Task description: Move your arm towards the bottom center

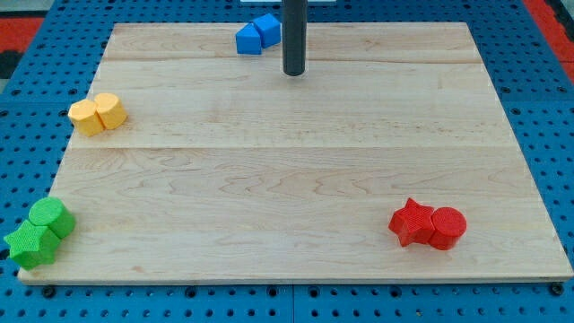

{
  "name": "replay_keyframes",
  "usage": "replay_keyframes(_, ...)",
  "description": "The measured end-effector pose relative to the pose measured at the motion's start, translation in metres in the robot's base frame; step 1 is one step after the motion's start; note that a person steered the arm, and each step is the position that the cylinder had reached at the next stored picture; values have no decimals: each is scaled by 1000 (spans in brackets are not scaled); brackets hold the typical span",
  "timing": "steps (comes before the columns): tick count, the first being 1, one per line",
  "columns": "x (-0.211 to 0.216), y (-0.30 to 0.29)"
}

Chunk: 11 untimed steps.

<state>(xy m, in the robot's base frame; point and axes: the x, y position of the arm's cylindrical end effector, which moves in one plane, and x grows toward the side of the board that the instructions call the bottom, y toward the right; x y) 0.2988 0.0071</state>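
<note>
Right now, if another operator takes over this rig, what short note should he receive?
My tip is near the view's top centre, just right of the blue blocks, not touching them.
Yellow blocks are at the view's left, green blocks at the bottom left corner, red blocks at the bottom right.
Done: nothing visible.
Left: slide the tip down the wooden board to the bottom centre; the path looks free.
</note>
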Motion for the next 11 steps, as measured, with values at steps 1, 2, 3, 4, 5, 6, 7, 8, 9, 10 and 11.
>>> replay_keyframes(1, 0, 1)
replay_keyframes(2, 0, 1)
replay_keyframes(3, 0, -7)
replay_keyframes(4, -1, -8)
replay_keyframes(5, -1, -8)
replay_keyframes(6, 5, -1)
replay_keyframes(7, 63, 23)
replay_keyframes(8, 122, 15)
replay_keyframes(9, 185, 2)
replay_keyframes(10, 234, 41)
replay_keyframes(11, 259, 87)
